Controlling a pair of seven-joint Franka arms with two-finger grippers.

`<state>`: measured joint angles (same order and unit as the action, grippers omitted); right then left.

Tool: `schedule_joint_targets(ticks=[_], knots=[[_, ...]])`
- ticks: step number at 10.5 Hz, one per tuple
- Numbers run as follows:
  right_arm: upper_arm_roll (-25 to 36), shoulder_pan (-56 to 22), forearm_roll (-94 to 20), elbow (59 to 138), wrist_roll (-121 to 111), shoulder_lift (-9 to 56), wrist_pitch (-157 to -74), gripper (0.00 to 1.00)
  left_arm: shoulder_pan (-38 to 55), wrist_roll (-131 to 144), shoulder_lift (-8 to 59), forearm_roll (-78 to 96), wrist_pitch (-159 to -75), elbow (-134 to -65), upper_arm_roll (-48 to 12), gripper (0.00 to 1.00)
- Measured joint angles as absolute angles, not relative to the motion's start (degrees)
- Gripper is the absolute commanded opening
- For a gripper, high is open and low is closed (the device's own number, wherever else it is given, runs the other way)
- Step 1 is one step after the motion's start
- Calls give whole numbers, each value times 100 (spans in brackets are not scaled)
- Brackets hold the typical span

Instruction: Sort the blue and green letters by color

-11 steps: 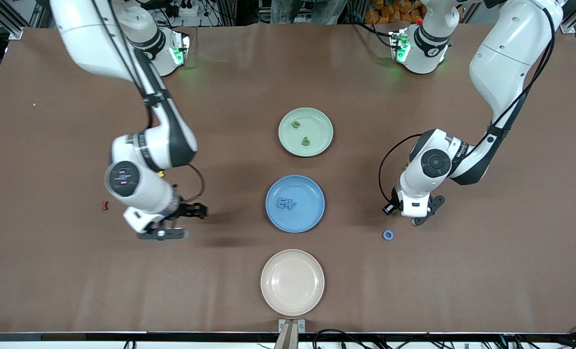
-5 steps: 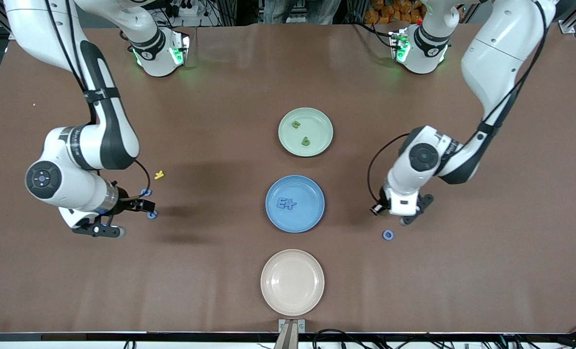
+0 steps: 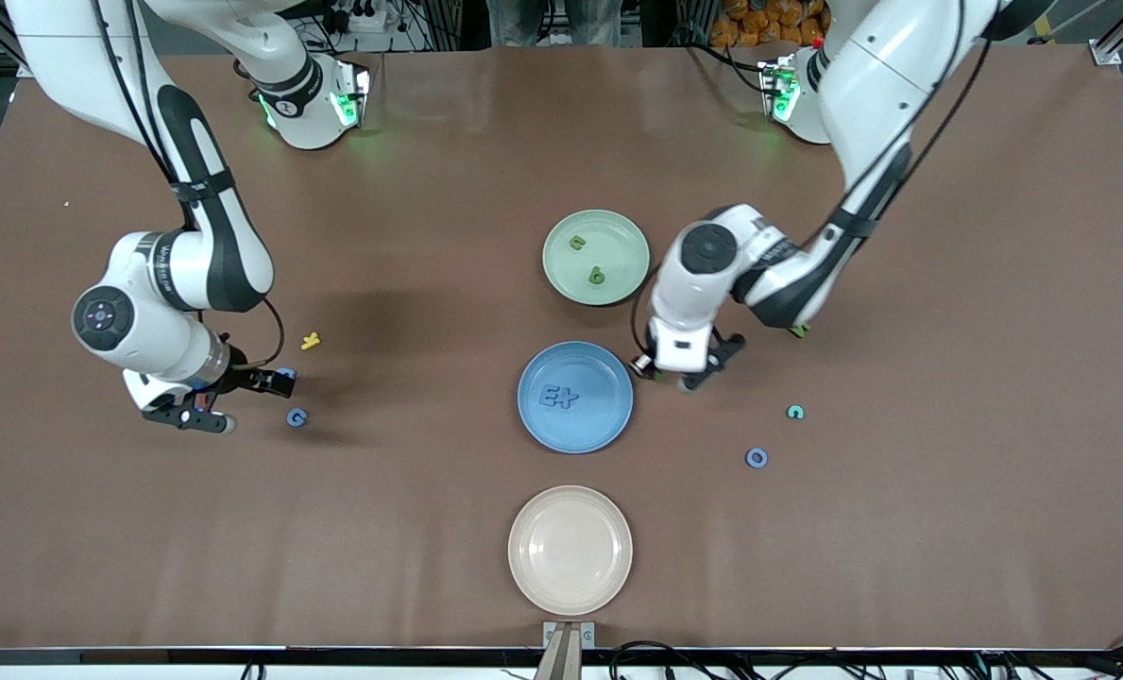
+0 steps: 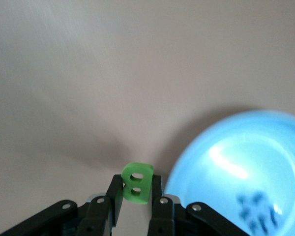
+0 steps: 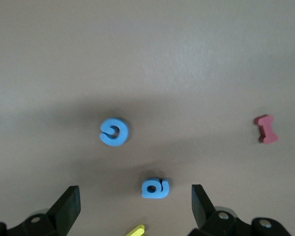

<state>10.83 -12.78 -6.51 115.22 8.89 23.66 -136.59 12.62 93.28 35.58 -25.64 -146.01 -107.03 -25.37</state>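
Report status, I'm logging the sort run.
Left gripper shut on green letter, beside blue plate. Right gripper open over two blue letters. Nothing in the way.

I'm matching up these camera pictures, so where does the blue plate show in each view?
Front view: the blue plate lies mid-table, between the green plate and the beige plate.
Left wrist view: it sits beside the left hand, which grips a green letter; the picture's edge cuts it.
Right wrist view: not in it.
Shared landmark: the blue letters lying in the plate.
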Motion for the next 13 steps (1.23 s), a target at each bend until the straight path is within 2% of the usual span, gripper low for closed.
schedule_joint_targets(ticks=[2, 5, 7, 8, 9, 11, 13], knots=[[1087, -1257, -652, 12018, 892, 2344, -14188, 100, 1755, 9710, 3559, -2564, -14486, -10703, -2538, 0], [1089, -1217, -657, 12289, 894, 2335, -14441, 100, 2489, 10294, 3559, -2564, -14373, -10697, -2538, 0], [1089, -1186, -657, 12433, 896, 2337, -14657, 100, 2787, 10381, 3567, -2564, -13770, -10703, -2535, 2], [1089, -1173, -657, 12476, 896, 2340, -14719, 100, 2842, 10381, 3573, -2564, -13553, -10713, -2534, 82], [1089, -1168, -658, 12515, 896, 2355, -14808, 100, 2857, 10308, 3584, -2564, -13427, -10742, -2545, 100], [1085, -1167, -701, 12550, 911, 2463, -15007, 100, 2862, 9798, 3595, -2564, -13167, -10782, -2563, 100], [1081, -1167, -732, 12553, 916, 2566, -15099, 93, 2839, 9675, 3564, -2564, -13005, -10764, -2571, 100]])
